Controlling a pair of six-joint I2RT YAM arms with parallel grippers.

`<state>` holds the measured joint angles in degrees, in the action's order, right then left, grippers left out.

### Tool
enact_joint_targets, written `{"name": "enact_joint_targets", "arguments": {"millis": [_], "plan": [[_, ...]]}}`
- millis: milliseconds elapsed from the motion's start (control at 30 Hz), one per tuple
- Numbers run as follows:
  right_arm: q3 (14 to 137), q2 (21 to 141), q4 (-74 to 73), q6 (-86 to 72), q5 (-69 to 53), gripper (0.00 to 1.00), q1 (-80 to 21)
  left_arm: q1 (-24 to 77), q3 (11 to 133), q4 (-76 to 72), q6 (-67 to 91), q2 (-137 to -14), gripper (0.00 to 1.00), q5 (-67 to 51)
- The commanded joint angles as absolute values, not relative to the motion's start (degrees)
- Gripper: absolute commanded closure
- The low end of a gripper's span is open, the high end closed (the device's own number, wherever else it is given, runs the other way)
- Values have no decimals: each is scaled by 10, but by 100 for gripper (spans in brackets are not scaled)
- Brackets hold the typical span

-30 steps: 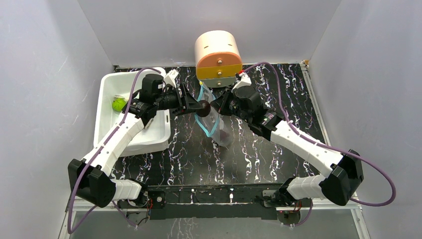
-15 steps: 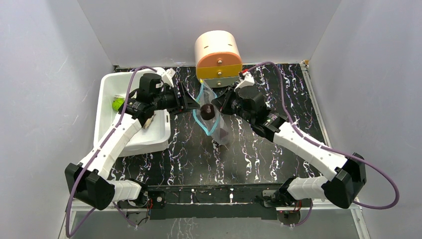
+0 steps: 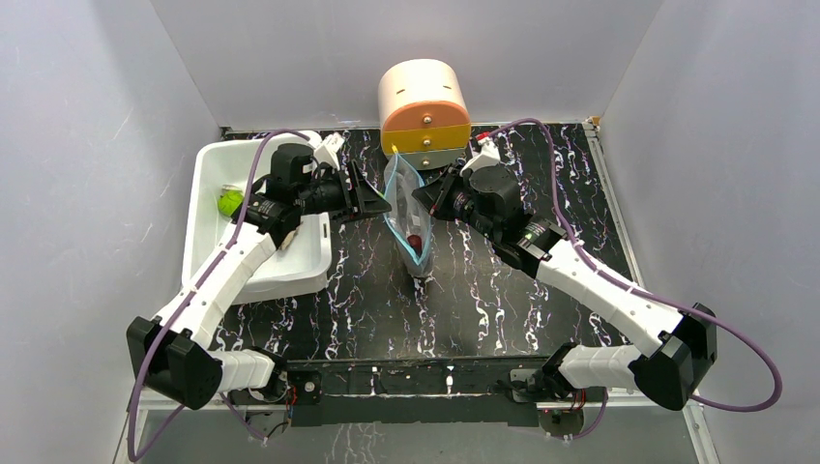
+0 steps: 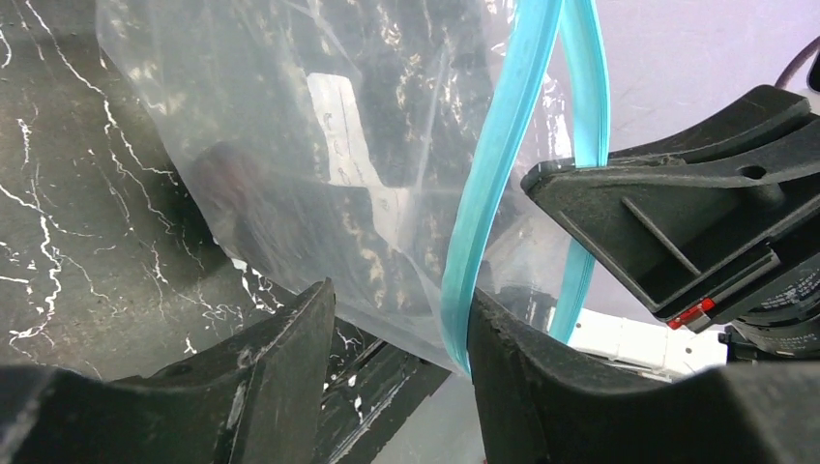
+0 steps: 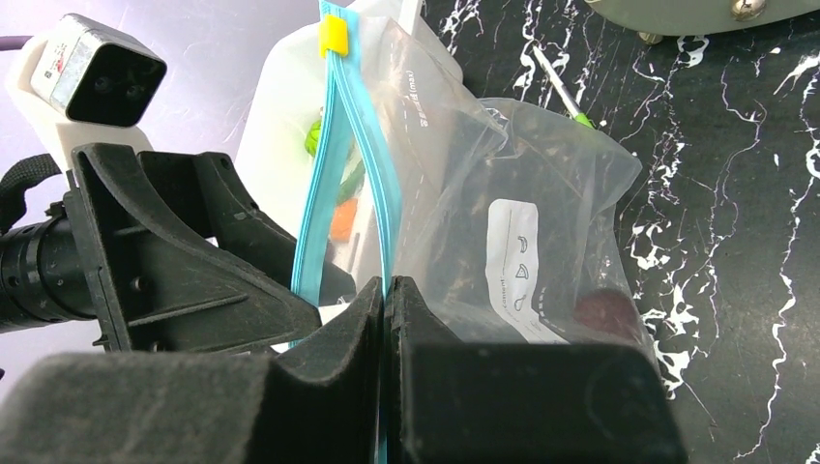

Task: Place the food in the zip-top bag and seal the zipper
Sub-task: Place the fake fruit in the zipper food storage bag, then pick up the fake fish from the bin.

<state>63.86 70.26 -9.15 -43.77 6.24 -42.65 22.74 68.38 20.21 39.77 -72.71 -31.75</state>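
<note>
Ball now deep in bag; left fingers apart, right fingers tight on zipper.

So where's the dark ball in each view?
Top external: dark ball at centre, low inside the bag.
Left wrist: left of centre, blurred behind the plastic.
Right wrist: lower right, inside the bag.
Shared landmark: the blue zipper.
</note>
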Motion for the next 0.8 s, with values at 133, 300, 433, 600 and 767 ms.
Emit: {"name": "enact_joint_targets", "arguments": {"millis": [133,300,433,600,767], "plan": [[642,687,-106,-373,114,100,-427,230,703,215,392,-715,32,-328],[639,660,-137,-335,153,100,-428,230,743,276,352,-714,23,-268],[640,639,-173,-319,186,100,-428,229,790,330,301,-728,20,-181],[607,596,-151,-315,189,100,-428,227,834,358,237,-735,20,-49],[604,587,-151,-304,179,100,-427,196,840,358,198,-740,33,46]]}}
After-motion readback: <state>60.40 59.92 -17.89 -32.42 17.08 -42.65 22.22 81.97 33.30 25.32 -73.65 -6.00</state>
